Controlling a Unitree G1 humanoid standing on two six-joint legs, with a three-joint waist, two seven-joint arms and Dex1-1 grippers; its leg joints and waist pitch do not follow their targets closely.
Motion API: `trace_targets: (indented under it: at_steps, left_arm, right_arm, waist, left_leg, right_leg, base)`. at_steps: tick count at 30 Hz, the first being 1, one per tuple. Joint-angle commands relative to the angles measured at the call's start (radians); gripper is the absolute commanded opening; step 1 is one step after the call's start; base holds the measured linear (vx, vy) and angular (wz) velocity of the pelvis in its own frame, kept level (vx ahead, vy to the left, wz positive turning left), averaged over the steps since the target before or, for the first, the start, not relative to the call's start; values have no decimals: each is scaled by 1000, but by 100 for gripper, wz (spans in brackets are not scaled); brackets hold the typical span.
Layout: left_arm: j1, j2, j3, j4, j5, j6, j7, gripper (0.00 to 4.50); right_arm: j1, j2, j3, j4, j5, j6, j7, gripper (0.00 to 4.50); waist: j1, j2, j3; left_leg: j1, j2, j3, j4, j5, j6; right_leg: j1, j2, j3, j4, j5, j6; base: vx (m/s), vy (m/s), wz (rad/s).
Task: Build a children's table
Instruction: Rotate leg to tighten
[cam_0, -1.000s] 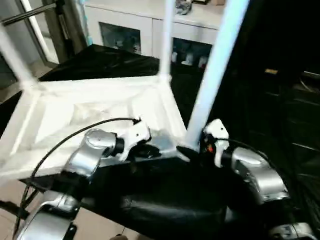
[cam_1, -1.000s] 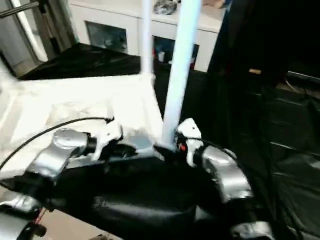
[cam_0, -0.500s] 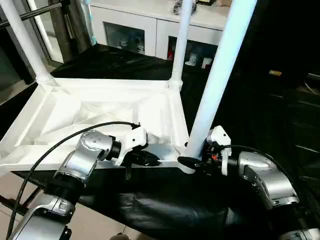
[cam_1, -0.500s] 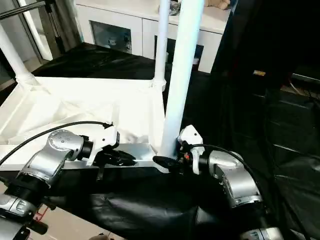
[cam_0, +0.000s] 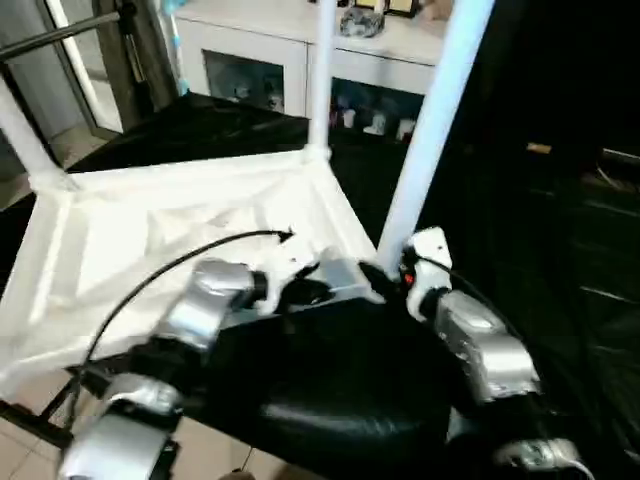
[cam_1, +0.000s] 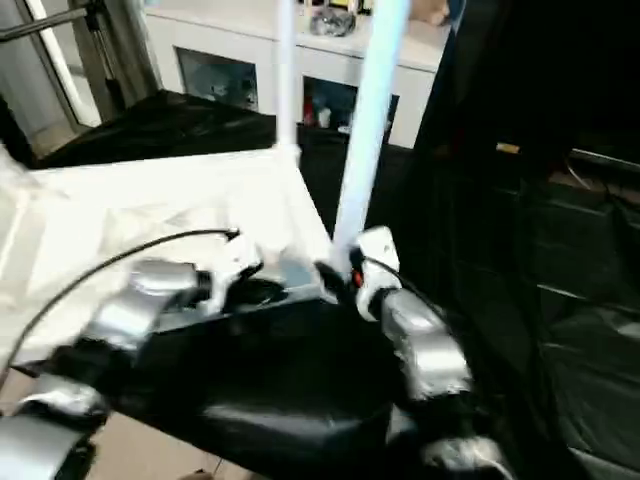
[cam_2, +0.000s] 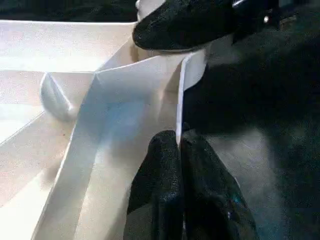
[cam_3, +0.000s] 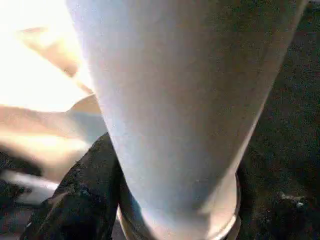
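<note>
The children's table (cam_0: 190, 235) lies upside down on a worktop (cam_0: 330, 380) covered in black cloth, its ribbed underside facing up. Three legs show standing in corner sockets: one at the far left corner (cam_0: 22, 135), one at the far right corner (cam_0: 320, 75), and the near leg (cam_0: 425, 130) at the corner closest to the robot's right arm. A white cabinet (cam_0: 270, 60) with glass doors stands behind.

The left gripper (cam_2: 180, 150) has its jaws pinched narrow on the thin near rim (cam_2: 181, 107) of the table top, one finger on each side of the wall. The right gripper (cam_0: 385, 280) holds the near leg just above its socket; in the right wrist view a black finger (cam_3: 80, 200) wraps against the base of the leg, which sits in the socket ring (cam_3: 227, 220).

The step in hand looks like seating this leg. To do it well, the left gripper should keep the rim steady so the top cannot slide on the cloth, while the right arm presses straight down along the leg's own axis. A sideways push would tilt the leg and jam it in the socket. The grip sits low, which is good: it gives less leverage to bend the tube. Whether the leg is fully home cannot be told.
</note>
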Motion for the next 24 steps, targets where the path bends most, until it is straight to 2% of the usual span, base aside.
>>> trace_targets:
  at_steps: [1,2,3,5,7,12,14,15,16,17,18,20,23,24]
  left_arm:
    - [-53,-77,18,0,-13,7,144,0]
    - [-54,-82,18,3,-13,4,147,0]
    - [-56,-87,18,7,-13,1,150,0]
    - [-54,-89,15,6,-17,-9,138,0]
    - [-47,-81,10,-4,-22,-22,109,0]
    - [-28,-47,-4,-30,-34,-46,38,0]
    - [-18,-27,-9,-40,-40,-62,-11,0]
    - [-2,0,-16,-61,-51,-69,-73,0]
    - [-2,0,-16,-61,-51,-69,-73,0]
    - [8,13,-20,-73,-59,-81,-106,0]
    - [16,25,-23,-88,-68,-75,-137,0]
    - [23,37,-26,-99,-73,-72,-161,0]
    - [35,64,-32,-114,-78,-70,-201,0]
    - [48,97,-42,-133,-82,-61,-247,0]
  right_arm:
    - [20,67,123,70,-48,7,24,266]
    - [17,72,123,73,-42,-2,50,266]
    - [15,77,121,76,-35,-9,74,322]
    - [15,81,117,62,-11,-1,119,322]
    - [18,70,130,45,-8,-4,151,356]
    - [31,20,178,-1,4,-34,258,356]
    - [45,-14,200,-39,32,-45,348,356]
    - [62,-55,220,-92,71,-40,449,356]
    - [62,-55,220,-92,71,-40,449,356]
    - [68,-74,228,-113,86,-36,490,356]
    - [73,-92,234,-132,102,-27,529,356]
    - [76,-109,240,-149,113,-18,561,356]
    - [83,-136,246,-173,127,-7,622,356]
    - [85,-156,251,-183,125,-3,668,356]
  waist:
    - [-1,-2,-44]
    - [1,-1,-45]
    - [1,-2,-46]
    - [2,-1,-48]
    - [0,-1,-47]
    - [-2,-1,-49]
    - [0,-4,-51]
    - [-1,-4,-51]
    - [0,-4,-52]
    - [-1,-2,-51]
    - [-2,-5,-52]
    - [-5,-2,-51]
    - [-8,-4,-49]
    - [-7,-8,-49]
  left_leg:
    - [8,33,-10,-73,-277,-26]
    - [6,33,-10,-72,-272,-22]
    - [2,32,-11,-72,-256,-14]
    - [1,32,-9,-70,-236,-2]
    - [-2,32,-10,-71,-231,1]
    - [-1,33,-9,-69,-236,14]
    - [-3,31,-8,-64,-208,26]
    - [-4,32,-6,-63,-191,38]
    - [-5,33,-9,-62,-185,43]
    - [-4,34,-7,-62,-182,54]
    - [-7,34,-7,-61,-177,57]
    - [-4,35,-7,-62,-181,58]
    - [-3,36,-6,-63,-196,49]
    - [-2,37,-6,-63,-200,48]
  right_leg:
    - [32,-68,42,-87,-284,-152]
    - [34,-69,42,-87,-277,-151]
    - [38,-68,41,-84,-251,-151]
    - [39,-66,41,-80,-209,-154]
    - [42,-65,39,-78,-194,-157]
    - [44,-65,40,-79,-189,-162]
    - [48,-65,39,-75,-144,-172]
    - [46,-64,40,-72,-110,-181]
    - [51,-64,38,-69,-96,-185]
    - [48,-64,38,-68,-81,-194]
    - [51,-64,37,-67,-73,-195]
    - [48,-64,36,-67,-80,-206]
    - [45,-65,36,-70,-113,-215]
    - [47,-65,36,-70,-126,-214]
  base:
    - [0,0,0]
    - [0,0,0]
    - [0,0,0]
    - [0,0,0]
    - [0,0,0]
    - [0,0,0]
    - [0,0,0]
    - [0,0,0]
    - [0,0,0]
    - [0,0,0]
    - [0,0,0]
    - [0,0,0]
    - [0,0,0]
    - [0,0,0]
